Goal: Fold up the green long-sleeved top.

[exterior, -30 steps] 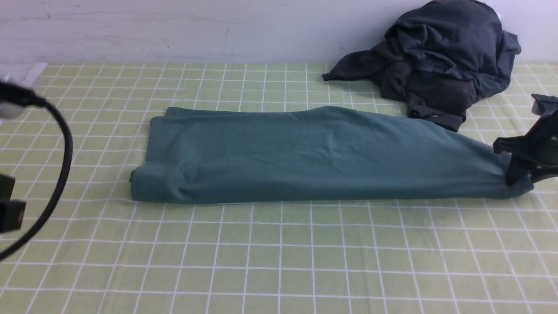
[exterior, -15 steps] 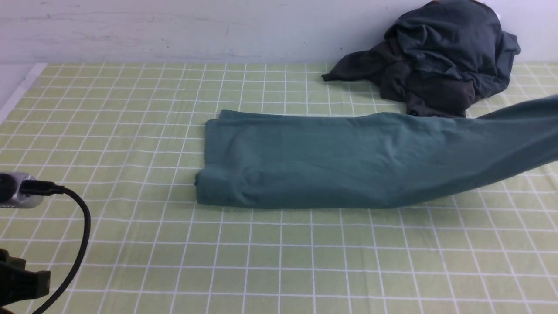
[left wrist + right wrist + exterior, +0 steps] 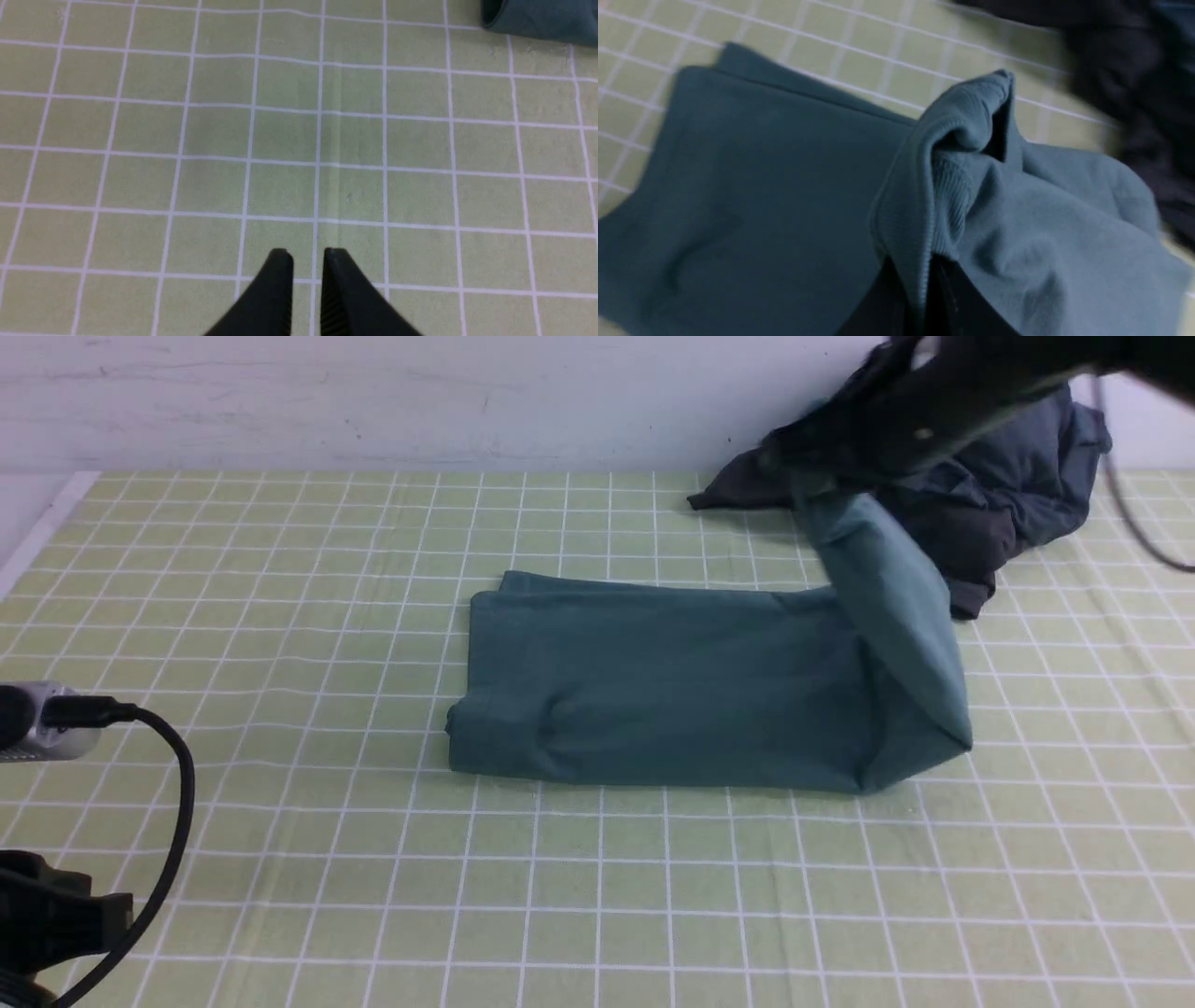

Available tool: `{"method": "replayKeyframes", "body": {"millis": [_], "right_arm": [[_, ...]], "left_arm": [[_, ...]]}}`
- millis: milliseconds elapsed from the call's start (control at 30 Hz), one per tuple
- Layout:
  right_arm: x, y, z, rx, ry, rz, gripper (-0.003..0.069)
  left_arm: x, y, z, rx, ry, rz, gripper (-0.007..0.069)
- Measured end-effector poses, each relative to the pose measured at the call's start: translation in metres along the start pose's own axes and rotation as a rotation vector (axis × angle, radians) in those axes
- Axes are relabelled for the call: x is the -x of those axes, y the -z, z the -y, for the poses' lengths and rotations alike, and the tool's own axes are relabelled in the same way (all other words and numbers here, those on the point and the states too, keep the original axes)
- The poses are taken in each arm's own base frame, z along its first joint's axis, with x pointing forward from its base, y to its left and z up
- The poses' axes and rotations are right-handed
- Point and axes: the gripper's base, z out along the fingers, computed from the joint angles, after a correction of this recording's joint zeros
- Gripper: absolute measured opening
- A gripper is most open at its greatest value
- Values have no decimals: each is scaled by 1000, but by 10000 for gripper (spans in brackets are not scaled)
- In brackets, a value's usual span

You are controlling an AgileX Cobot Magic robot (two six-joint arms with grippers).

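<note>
The green long-sleeved top lies on the checked cloth as a long folded strip. Its right end is raised and bent back toward the left. My right gripper holds that end from above, shut on the top's ribbed edge; in the right wrist view my right gripper has its jaws closed on the fabric. My left gripper sits low at the near left, far from the top. In the left wrist view my left gripper has only a slim gap between its fingers and holds nothing; a corner of the top shows there.
A dark charcoal heap of clothes lies at the back right against the wall, just behind the raised end. The left arm's black cable loops over the near left. The checked cloth's left edge runs along the far left.
My right gripper has lifted the top's right end off the table and carried it up and leftwards, bending it over. The rest of the top slid to the right. The left arm drew back and down.
</note>
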Motion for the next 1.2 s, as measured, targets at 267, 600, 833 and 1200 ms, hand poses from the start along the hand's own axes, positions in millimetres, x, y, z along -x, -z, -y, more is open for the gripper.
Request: {"method": "replayKeyframes", "body": {"millis": [267, 600, 833, 1200], "right_arm": [[-3, -83, -80, 120, 52, -7, 47], [3, -106, -109, 175, 57, 12, 244], [-6, -105, -101, 94, 145, -126, 223], [-58, -168, -145, 287, 78, -229, 42]], "left_arm": [[3, 0, 0, -3, 1, 28, 83], [3, 0, 1, -6, 3, 33, 83], [3, 0, 1, -6, 3, 38, 83], [4, 0, 1, -8, 2, 52, 83]]}}
